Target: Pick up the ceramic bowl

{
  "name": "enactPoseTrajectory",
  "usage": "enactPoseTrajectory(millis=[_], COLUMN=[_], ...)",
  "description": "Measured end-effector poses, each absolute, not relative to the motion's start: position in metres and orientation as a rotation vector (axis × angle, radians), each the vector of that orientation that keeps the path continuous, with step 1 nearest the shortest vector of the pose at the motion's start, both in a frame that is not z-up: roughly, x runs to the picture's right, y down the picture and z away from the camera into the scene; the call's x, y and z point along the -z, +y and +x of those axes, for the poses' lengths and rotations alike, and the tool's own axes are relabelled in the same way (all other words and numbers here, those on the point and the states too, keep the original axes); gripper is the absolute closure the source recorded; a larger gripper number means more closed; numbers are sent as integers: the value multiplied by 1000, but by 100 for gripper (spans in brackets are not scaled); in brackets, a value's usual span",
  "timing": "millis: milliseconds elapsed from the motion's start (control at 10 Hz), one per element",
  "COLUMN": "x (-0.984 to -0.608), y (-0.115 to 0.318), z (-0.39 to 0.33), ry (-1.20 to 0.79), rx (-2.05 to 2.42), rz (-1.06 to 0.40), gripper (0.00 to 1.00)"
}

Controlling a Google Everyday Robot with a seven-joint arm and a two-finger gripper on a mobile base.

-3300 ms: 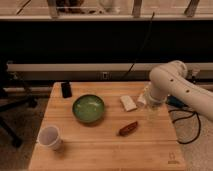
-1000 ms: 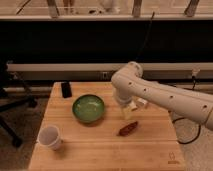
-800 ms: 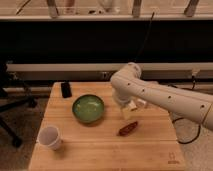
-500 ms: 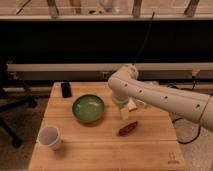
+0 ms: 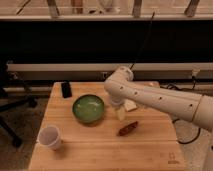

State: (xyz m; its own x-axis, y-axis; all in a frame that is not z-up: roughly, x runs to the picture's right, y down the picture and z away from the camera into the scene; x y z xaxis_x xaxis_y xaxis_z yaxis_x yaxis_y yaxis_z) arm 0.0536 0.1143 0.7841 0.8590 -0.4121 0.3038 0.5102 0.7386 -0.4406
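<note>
The bowl sits mid-way along the worktop, and my gripper hangs just beside its rim, on the side away from the cup. How wide the gripper stands I cannot tell. I'd ease over that rim, straddle it, descend gently, then close.

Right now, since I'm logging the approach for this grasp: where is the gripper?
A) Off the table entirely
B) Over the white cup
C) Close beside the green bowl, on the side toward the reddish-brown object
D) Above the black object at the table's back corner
C: the gripper hangs low next to the ceramic bowl, between it and the reddish-brown object, well away from the white cup.
</note>
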Motion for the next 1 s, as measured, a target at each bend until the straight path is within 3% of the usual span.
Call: enactPoseTrajectory(millis=[1000], x=[-801], y=[123], z=[9], ry=[-279], rx=[650], rz=[-452], gripper=[20])
